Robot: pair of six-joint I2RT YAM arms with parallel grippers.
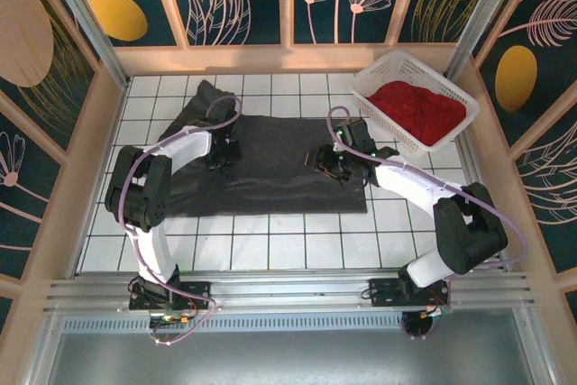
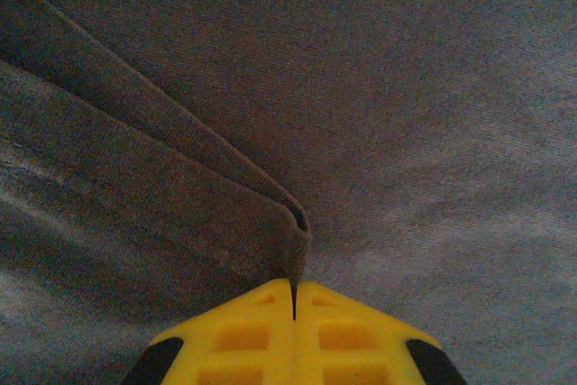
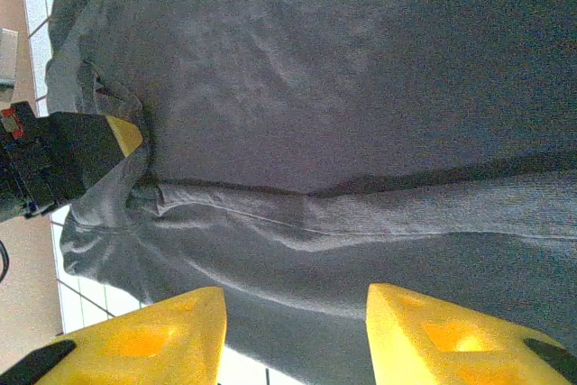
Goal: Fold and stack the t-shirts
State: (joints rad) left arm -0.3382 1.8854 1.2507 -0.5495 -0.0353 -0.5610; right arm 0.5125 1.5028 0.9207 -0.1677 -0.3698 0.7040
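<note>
on the white tiled table [image 1: 270, 241], the charcoal-grey t-shirt [image 1: 270, 173] is spread across the middle, its left edge partly hidden under the left arm. a raised fold of it is clamped between the closed fingers of the left gripper [image 2: 294, 288], while the right gripper [image 3: 296, 302] is held with jaws parted over the shirt's right part, nothing between them. farther back at the right, the red t-shirt [image 1: 419, 107] is bunched in the white basket [image 1: 377, 77], so its shape cannot be made out.
</note>
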